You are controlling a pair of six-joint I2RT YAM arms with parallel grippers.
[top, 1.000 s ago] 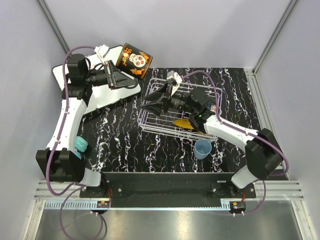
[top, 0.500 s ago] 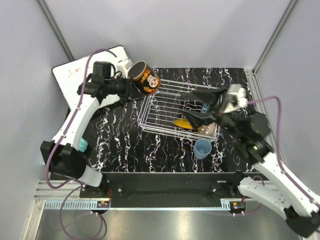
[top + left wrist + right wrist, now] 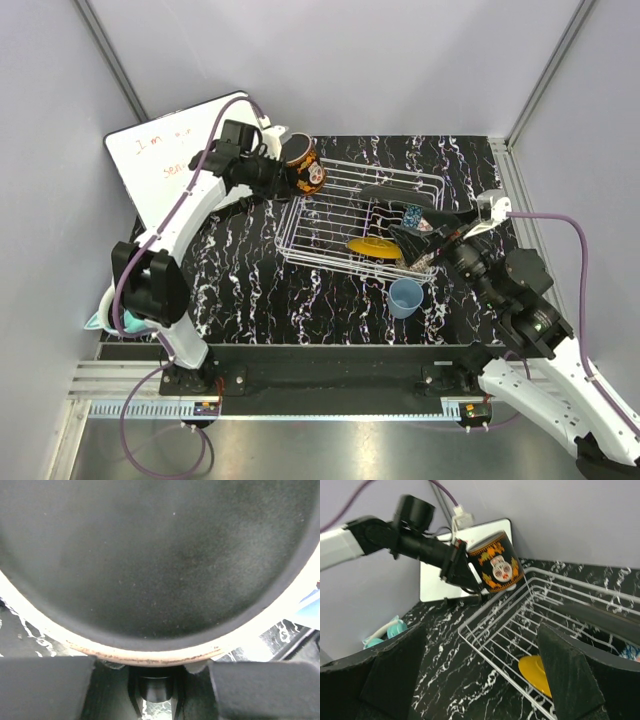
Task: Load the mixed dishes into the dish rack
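Left arm (image 3: pixel 185 215): base at near left, stretched far forward, wrist turned to right. Left gripper (image 3: pixel 283 174): closed tight on mug (image 3: pixel 304 164), mug tilted on its side. In left wrist view, both fingers (image 3: pixel 45 687) sit at bottom edge, mug rim just above them.

Right arm (image 3: pixel 530 300): base at near right, elbow folded, forearm points to left. Right gripper (image 3: pixel 383 212): jaws spread fully wide, grips nothing. In right wrist view, its fingers (image 3: pixel 390 675) stand far apart.

L gripper (image 3: pixel 283 172): swung right, black-orange mug (image 3: pixel 304 166) went from above writing board (image 3: pixel 160 170) to far-left corner of dish rack (image 3: pixel 330 262) | R gripper (image 3: pixel 382 212): pulled back from rack's left part to its right side, jaws now spread wider
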